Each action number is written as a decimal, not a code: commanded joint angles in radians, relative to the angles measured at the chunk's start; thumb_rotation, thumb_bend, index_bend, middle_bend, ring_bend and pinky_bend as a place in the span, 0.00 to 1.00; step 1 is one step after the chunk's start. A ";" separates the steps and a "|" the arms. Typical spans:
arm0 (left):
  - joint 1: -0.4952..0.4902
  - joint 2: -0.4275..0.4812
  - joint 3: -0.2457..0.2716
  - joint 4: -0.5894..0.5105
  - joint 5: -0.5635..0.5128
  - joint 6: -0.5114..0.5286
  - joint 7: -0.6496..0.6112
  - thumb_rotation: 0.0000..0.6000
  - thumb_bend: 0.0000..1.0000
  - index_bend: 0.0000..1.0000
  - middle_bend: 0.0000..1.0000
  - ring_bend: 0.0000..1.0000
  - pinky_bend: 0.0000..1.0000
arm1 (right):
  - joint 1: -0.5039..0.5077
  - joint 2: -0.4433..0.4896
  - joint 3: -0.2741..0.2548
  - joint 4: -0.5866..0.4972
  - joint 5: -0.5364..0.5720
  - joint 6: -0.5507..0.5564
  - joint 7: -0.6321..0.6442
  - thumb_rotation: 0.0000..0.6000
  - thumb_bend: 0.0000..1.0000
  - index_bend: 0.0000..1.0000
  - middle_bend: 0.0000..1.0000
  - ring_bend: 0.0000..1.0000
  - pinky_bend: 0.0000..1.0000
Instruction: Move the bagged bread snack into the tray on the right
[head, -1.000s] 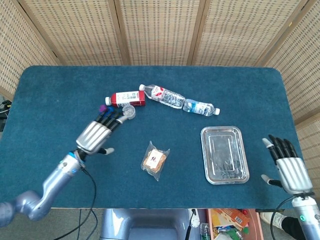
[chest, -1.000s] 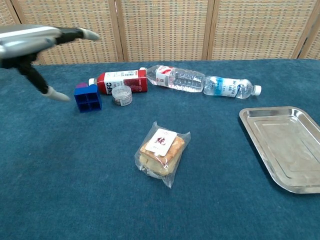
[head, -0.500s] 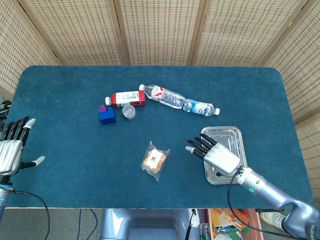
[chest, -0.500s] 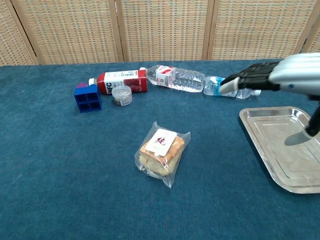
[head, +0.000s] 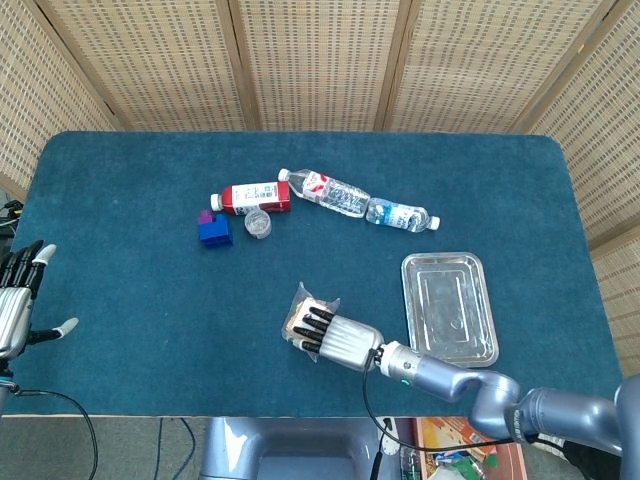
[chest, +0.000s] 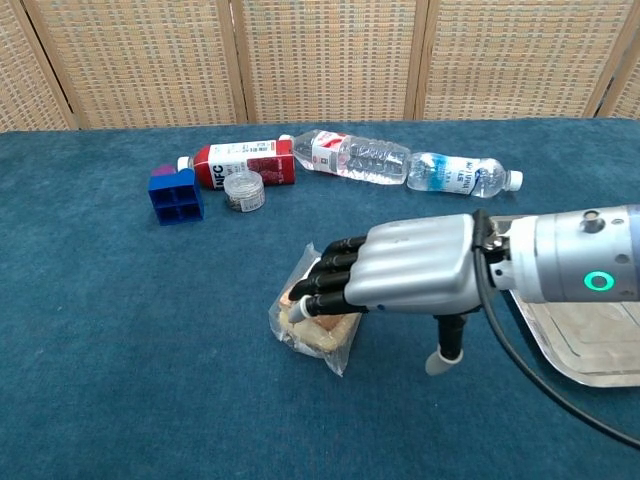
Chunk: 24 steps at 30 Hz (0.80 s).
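Note:
The bagged bread snack (head: 304, 304) (chest: 306, 336) lies in clear wrap on the blue table, near the front centre. My right hand (head: 340, 339) (chest: 411, 268) reaches in from the right and lies over it. Its dark fingers (chest: 327, 280) rest on top of the bag, while the thumb hangs down, apart from the bag. The bag is still flat on the cloth. The metal tray (head: 451, 309) (chest: 592, 346) stands to the right with nothing in it, partly hidden by my forearm in the chest view. My left hand (head: 14, 306) hovers at the table's far left edge, fingers spread and holding nothing.
At the back of the table lie a red carton (head: 255, 197) (chest: 245, 162) and two clear bottles (head: 335, 193) (head: 400, 214) in a row. A blue block (head: 213, 230) (chest: 175, 193) and a small jar (head: 258, 224) (chest: 243, 189) sit in front of the carton.
My right hand has swept left from over the tray onto the bread snack. The left hand has moved from near the blue block to the far left edge, slightly higher.

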 joint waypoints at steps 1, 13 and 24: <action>0.002 -0.001 -0.002 -0.001 0.002 -0.002 0.002 1.00 0.00 0.00 0.00 0.00 0.00 | 0.029 -0.041 0.021 0.037 0.028 -0.011 -0.045 1.00 0.00 0.00 0.00 0.00 0.02; 0.005 -0.001 -0.011 -0.002 0.001 -0.027 0.004 1.00 0.00 0.00 0.00 0.00 0.00 | 0.094 -0.132 0.036 0.143 0.157 -0.048 -0.127 1.00 0.00 0.01 0.01 0.00 0.09; 0.004 0.000 -0.016 -0.001 -0.004 -0.049 0.004 1.00 0.00 0.00 0.00 0.00 0.00 | 0.105 -0.104 0.009 0.150 0.040 0.180 -0.011 1.00 0.19 0.52 0.50 0.43 0.54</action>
